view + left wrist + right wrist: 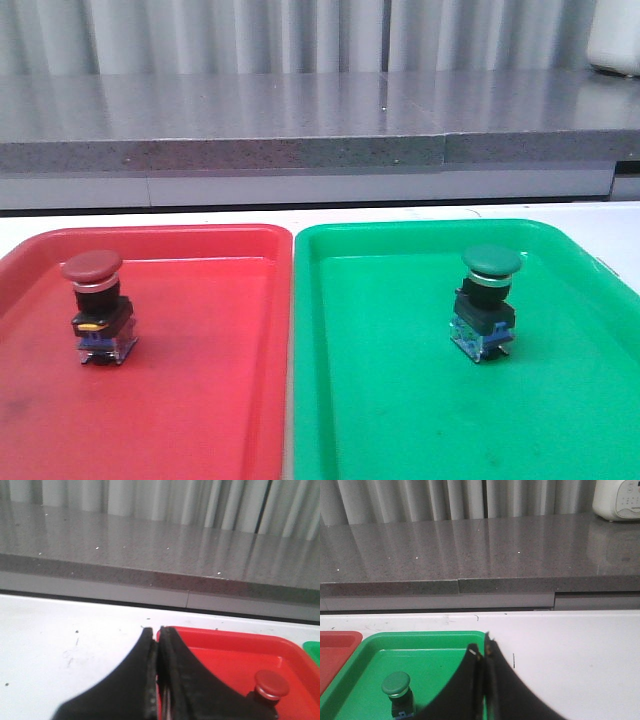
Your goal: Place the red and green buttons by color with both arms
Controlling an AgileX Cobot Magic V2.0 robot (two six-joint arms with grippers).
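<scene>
The red button stands upright in the red tray. The green button stands upright in the green tray. No arm shows in the front view. In the left wrist view my left gripper is shut and empty, above the red tray's outer edge, with the red button off to one side. In the right wrist view my right gripper is shut and empty over the green tray's edge, apart from the green button.
The two trays lie side by side on a white table. A grey stone ledge runs behind the table. A white appliance stands on the ledge at the far right.
</scene>
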